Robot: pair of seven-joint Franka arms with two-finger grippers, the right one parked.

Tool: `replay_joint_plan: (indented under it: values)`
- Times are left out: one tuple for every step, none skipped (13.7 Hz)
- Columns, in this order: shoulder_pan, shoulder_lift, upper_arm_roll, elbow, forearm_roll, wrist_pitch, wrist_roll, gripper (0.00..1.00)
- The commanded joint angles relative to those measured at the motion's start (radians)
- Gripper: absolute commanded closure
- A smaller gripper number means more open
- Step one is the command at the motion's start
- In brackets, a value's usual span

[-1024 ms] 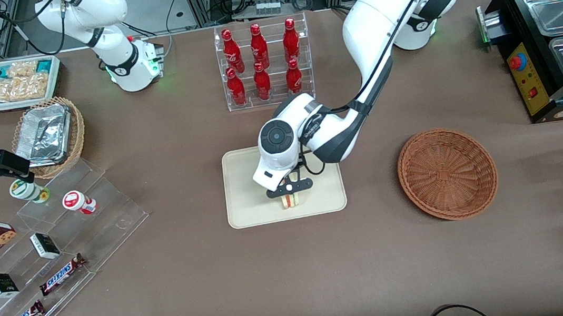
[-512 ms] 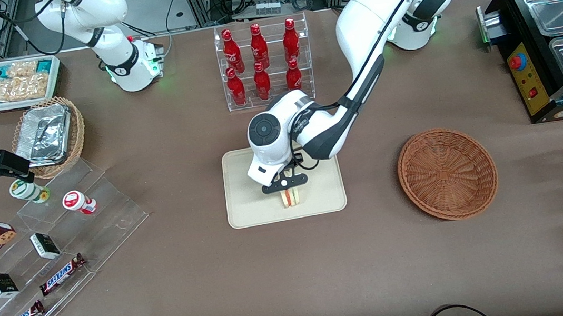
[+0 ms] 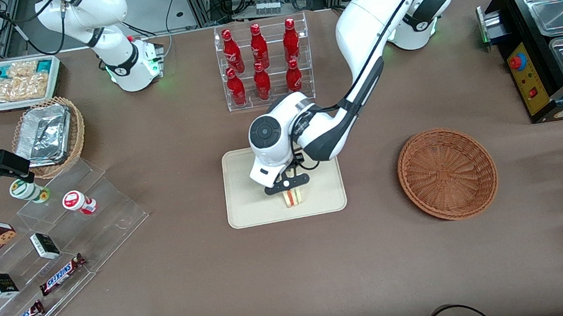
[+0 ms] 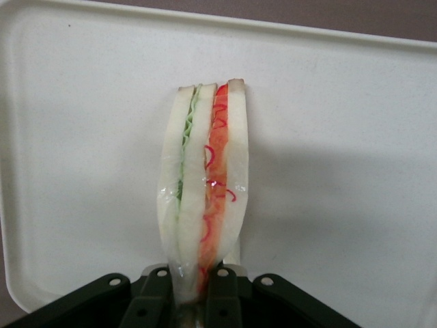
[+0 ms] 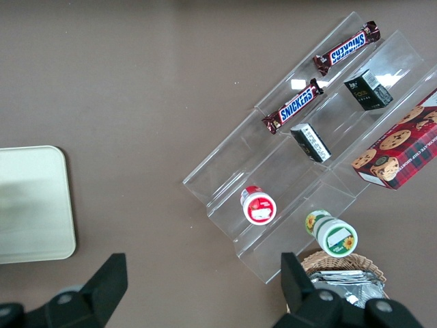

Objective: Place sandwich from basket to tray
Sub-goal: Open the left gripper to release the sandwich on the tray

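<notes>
Front view: tool (image 3: 288, 185) has shifted slightly, clamping sandwich (image 3: 293, 197) (upright) on tray (image 3: 244, 204).

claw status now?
Left claw: closed on the sandwich, holding it upright over the tray.

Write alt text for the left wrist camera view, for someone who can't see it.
The gripper is shut on a triangular sandwich, its two dark fingers pinching one end of the wedge. The sandwich stands on edge over the cream tray, showing white bread with green and red-orange filling. A strip of brown table shows past the tray's rim.
</notes>
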Motion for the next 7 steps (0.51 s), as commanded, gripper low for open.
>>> replay_joint_plan:
  values:
    - [-0.004, 0.006, 0.003, 0.008, 0.015, 0.018, -0.024, 0.00]
    - [-0.002, 0.001, 0.003, 0.008, 0.015, 0.018, -0.024, 0.00]
    - [-0.002, -0.005, 0.003, 0.012, 0.015, 0.015, -0.021, 0.00]
    - [-0.002, -0.013, 0.002, 0.018, 0.013, 0.006, -0.018, 0.00]
    - [-0.002, -0.033, 0.000, 0.018, 0.013, -0.001, -0.016, 0.00]
    - [-0.002, -0.049, 0.000, 0.018, 0.015, -0.022, -0.013, 0.00]
    - [-0.001, -0.066, 0.000, 0.018, 0.015, -0.042, -0.012, 0.00]
